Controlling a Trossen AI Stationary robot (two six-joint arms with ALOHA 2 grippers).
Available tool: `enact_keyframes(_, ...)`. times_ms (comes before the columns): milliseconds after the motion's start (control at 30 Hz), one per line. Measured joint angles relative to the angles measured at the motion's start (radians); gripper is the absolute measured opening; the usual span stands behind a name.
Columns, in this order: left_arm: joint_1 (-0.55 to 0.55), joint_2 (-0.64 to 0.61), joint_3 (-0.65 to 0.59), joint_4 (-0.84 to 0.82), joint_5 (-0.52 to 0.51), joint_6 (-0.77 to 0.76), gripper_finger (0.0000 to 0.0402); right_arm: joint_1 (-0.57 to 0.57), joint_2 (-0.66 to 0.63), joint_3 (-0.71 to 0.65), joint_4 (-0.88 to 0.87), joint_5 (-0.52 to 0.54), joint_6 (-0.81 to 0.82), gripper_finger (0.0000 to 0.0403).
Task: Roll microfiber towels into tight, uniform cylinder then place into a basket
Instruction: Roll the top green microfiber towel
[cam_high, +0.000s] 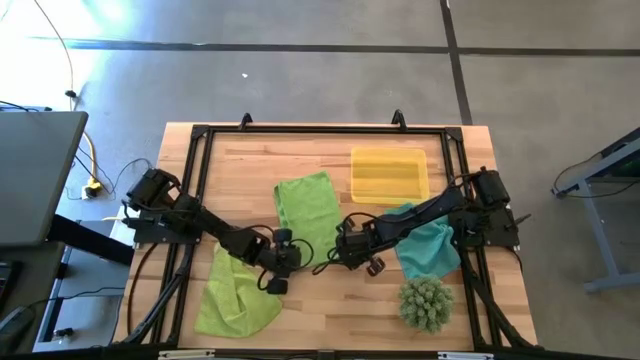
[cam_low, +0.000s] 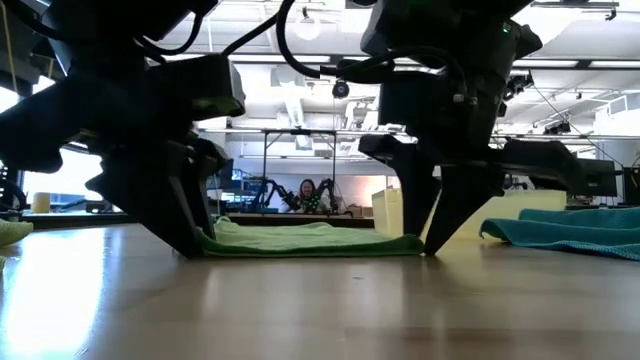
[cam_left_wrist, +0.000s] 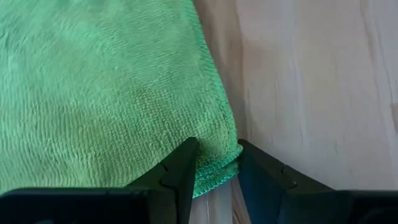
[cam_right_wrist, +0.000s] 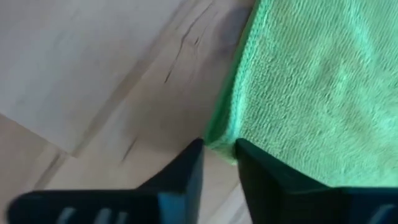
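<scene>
A lime-green towel (cam_high: 308, 208) lies flat on the table's middle; it also shows in the low view (cam_low: 300, 238). My left gripper (cam_high: 284, 262) stands on its near left corner and my right gripper (cam_high: 346, 253) on its near right corner, both with fingertips down at the table top. A second lime-green towel (cam_high: 236, 295) lies crumpled at the near left. A teal towel (cam_high: 428, 245) lies at the right, under my right arm. The yellow basket (cam_high: 388, 176) stands at the far right, with nothing in it. My left gripper pinches the towel's near left corner (cam_left_wrist: 219, 163) between its two fingers (cam_left_wrist: 184, 167), coming from above and pointing down. The corner lies on the table and the cloth is slack. I cannot tell how many layers it holds. My right gripper pinches the towel's near right corner (cam_right_wrist: 221, 142) between its two fingers (cam_right_wrist: 194, 163), coming from above and pointing down. Only the corner's tip is between them. The towel lies flat on the table.
A spiky green plant (cam_high: 427, 303) stands at the near right, close to the teal towel. A black frame (cam_high: 320, 128) runs around the table's edges. Bare wood (cam_high: 330, 310) shows between the grippers and the near edge. A person (cam_low: 308, 194) sits far behind the table.
</scene>
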Motion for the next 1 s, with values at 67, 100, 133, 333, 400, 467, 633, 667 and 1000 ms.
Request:
enact_keyframes(67,0.000,0.000,0.000,0.006,-0.001,-0.041,0.0093,0.000,0.000,0.000,-0.004,-0.015,0.032,0.0047)
enact_keyframes(100,0.000,0.000,0.000,0.008,-0.003,-0.059,0.0088,0.000,0.001,0.000,-0.005,-0.019,0.047,0.0031)
enact_keyframes(133,0.000,-0.005,-0.001,0.008,-0.004,-0.078,0.0083,0.000,0.001,0.000,-0.006,-0.020,0.057,0.0017)
enact_keyframes(333,0.000,-0.050,-0.006,-0.015,0.015,-0.129,0.0048,-0.018,-0.020,-0.004,-0.001,-0.066,0.077,0.0011)
enact_keyframes(400,0.000,-0.065,-0.003,-0.010,0.019,-0.155,0.0037,-0.036,-0.037,-0.006,0.005,-0.148,0.086,0.0005)
enact_keyframes(467,-0.001,-0.088,-0.005,-0.029,0.018,-0.190,0.0027,-0.055,-0.062,-0.006,0.017,-0.229,0.105,0.0002)
enact_keyframes(633,-0.004,-0.109,-0.004,-0.033,0.010,-0.217,0.0008,-0.103,-0.077,-0.005,0.032,-0.324,0.177,0.0002)
enact_keyframes(667,-0.006,-0.110,-0.002,-0.024,0.007,-0.210,0.0006,-0.110,-0.078,-0.005,0.032,-0.324,0.186,0.0001)
enact_keyframes(1000,-0.014,-0.111,-0.001,-0.095,-0.037,-0.091,0.0036,-0.125,-0.079,-0.005,0.024,-0.309,0.262,0.0002)
